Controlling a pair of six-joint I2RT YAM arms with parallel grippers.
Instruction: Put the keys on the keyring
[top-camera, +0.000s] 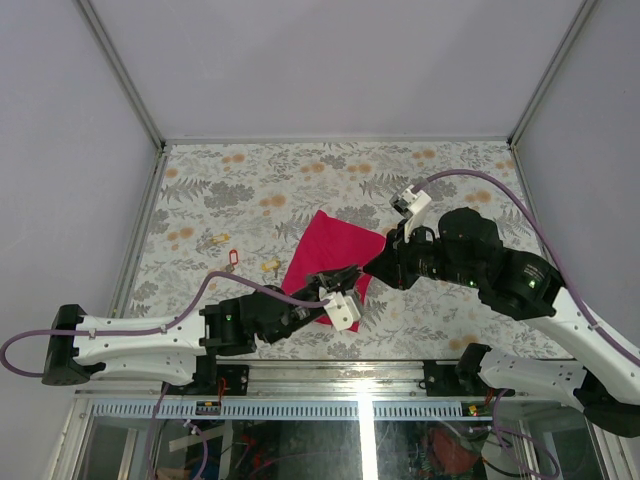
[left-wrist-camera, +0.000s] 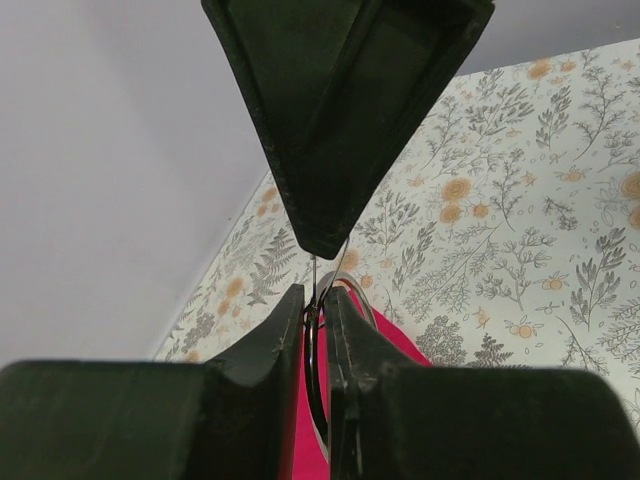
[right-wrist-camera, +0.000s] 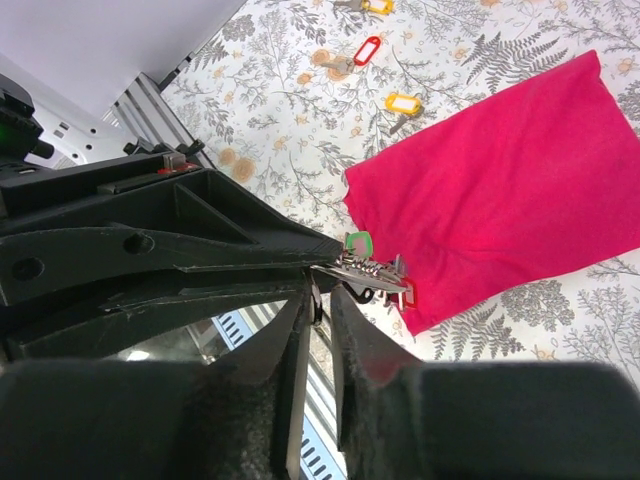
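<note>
White-shelled left arm (top-camera: 130, 340) with black joints, bulkier black right arm (top-camera: 500, 270) at 3 o'clock, purple cables (top-camera: 500, 185) looping off both, white camera blocks (top-camera: 345, 310) at wrists, matte black wedge fingers (left-wrist-camera: 265, 370), tiny green lights (top-camera: 228, 318)

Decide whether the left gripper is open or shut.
Shut: the left gripper has its fingers pinching the keyring between them.

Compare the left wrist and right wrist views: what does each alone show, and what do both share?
Left wrist only: the right gripper seen from outside, its tip meeting the ring. Right wrist only: the left gripper from outside, loose keys with red and yellow tags, and the bunch's green tag. Both: the keyring pinched by both grippers over the magenta cloth.
</note>
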